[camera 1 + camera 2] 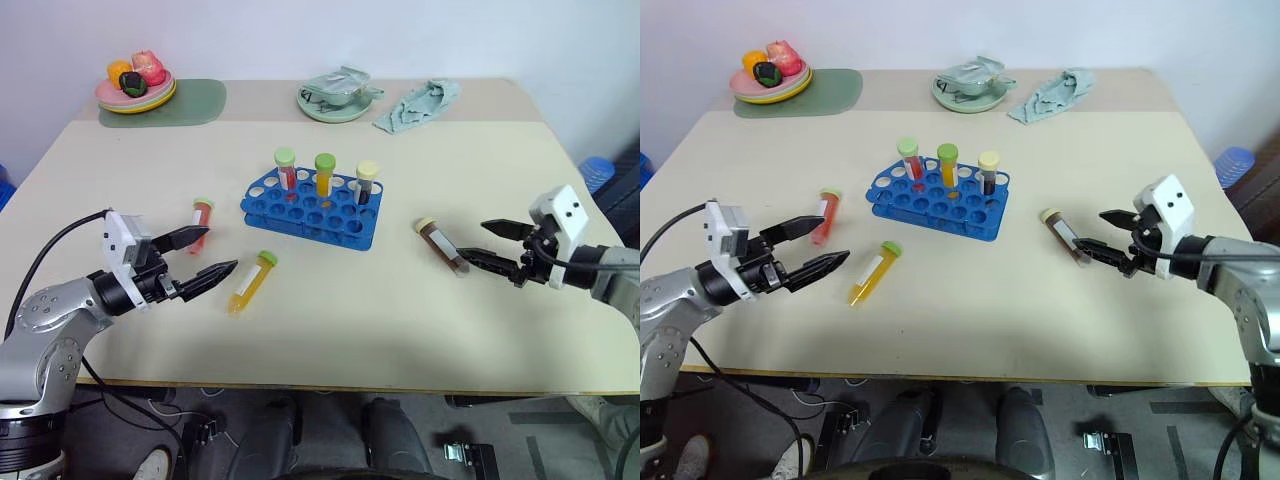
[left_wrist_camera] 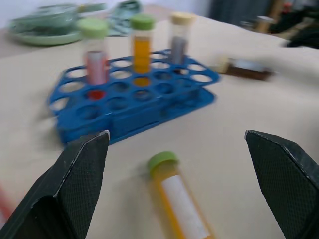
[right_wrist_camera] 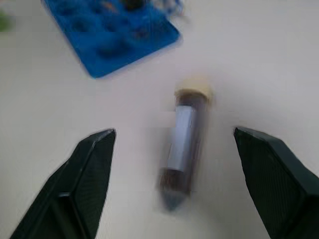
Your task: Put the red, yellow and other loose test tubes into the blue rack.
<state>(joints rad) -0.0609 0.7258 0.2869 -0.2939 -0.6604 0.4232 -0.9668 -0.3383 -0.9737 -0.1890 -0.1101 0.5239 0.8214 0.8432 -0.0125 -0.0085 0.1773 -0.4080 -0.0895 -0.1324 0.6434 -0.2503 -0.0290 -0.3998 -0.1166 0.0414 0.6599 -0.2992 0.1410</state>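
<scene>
- The left gripper (image 1: 208,254) hangs near, fingers wide, the yellow tube (image 1: 251,283) lying just beyond, cap far.
- The right gripper (image 1: 492,245), fingers spread, faces the brown tube (image 1: 442,246) right of the blue rack (image 1: 312,209); its length runs near-far.

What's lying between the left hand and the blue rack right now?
The loose yellow tube, flat on the table, lies between the left hand and the blue rack, as the left eye view shows.

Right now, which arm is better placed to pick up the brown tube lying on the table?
The right. Its open tool points at the brown tube just ahead, while the left tool is across the blue rack.
</scene>
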